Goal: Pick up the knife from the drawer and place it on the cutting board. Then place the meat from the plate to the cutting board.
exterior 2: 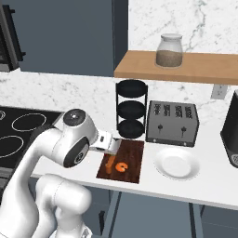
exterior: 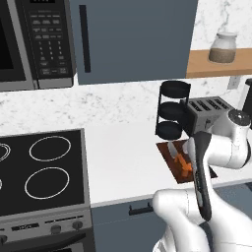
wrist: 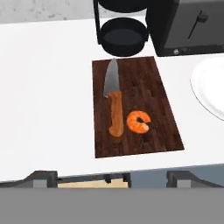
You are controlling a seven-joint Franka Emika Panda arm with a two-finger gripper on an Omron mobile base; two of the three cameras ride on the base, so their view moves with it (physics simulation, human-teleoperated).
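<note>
The gripper [wrist: 116,179] hangs above the front edge of the white counter [wrist: 43,87]. Its two dark fingertips [wrist: 43,177] stand far apart at the bottom of the hand view with nothing between them, so the claw is released and carries nothing. Between the tips, at the lower edge, there is a pale tan strip, perhaps the inside of the drawer [wrist: 94,181], but the view is too narrow there to be sure. Just above, in the centre of the frame, lies the cutting board [wrist: 148,87]. The knife [wrist: 113,103] rests on its left half, blade toward the top of the frame and handle toward the bottom. The meat [wrist: 138,122] lies on the board just right of the handle, very close to it. The plate [wrist: 212,87] sits at the right edge, near the board but apart from it. A black tiered rack [wrist: 122,33] and a dark toaster [wrist: 188,26] stand at the top, behind the board. In the right base view the hand covers the upper left corner of the board, and a jar [exterior 2: 168,50] stands on a wooden shelf [exterior 2: 186,65] at the upper right. In the left base view the arm hides the right part of the board, and a stove [exterior: 44,167] fills the lower left.
</note>
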